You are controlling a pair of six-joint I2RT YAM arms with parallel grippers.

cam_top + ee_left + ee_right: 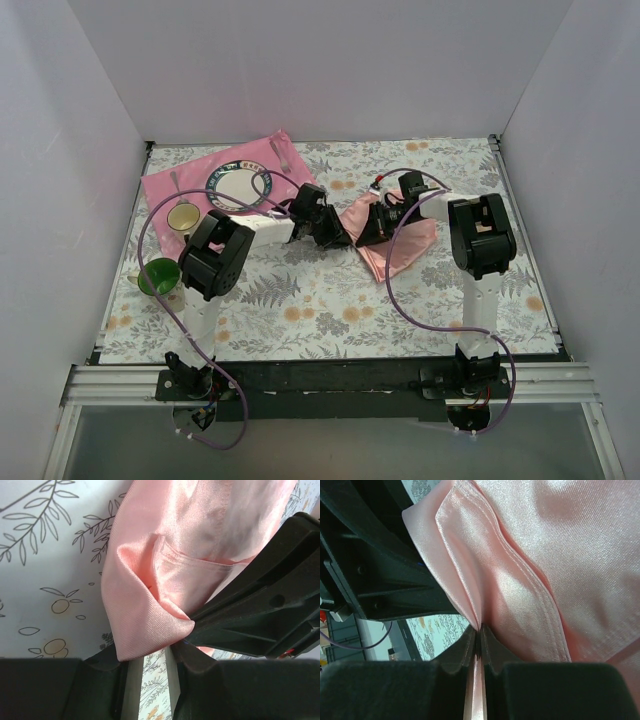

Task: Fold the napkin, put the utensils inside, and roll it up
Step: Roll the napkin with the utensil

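A green cup (158, 275) sits at 9 o'clock on the floral tablecloth (300, 300), nearest the arm bases. At mid-table the two grippers meet nose to nose. The right gripper (477, 631) is pinched tight on a fold of the napkin (408, 248), with pink satin running between its fingers. The left gripper (148, 656) stands slightly parted, table print showing in the gap, and the cloth's folded corner lies at its fingertips. The napkin bunches between them and trails toward 4 o'clock from the right gripper. Farther off, at 10 o'clock, a hot-pink mat (160, 192) carries a plate (238, 187), a small cup (183, 216), a spoon (176, 183) and a fork (283, 155)
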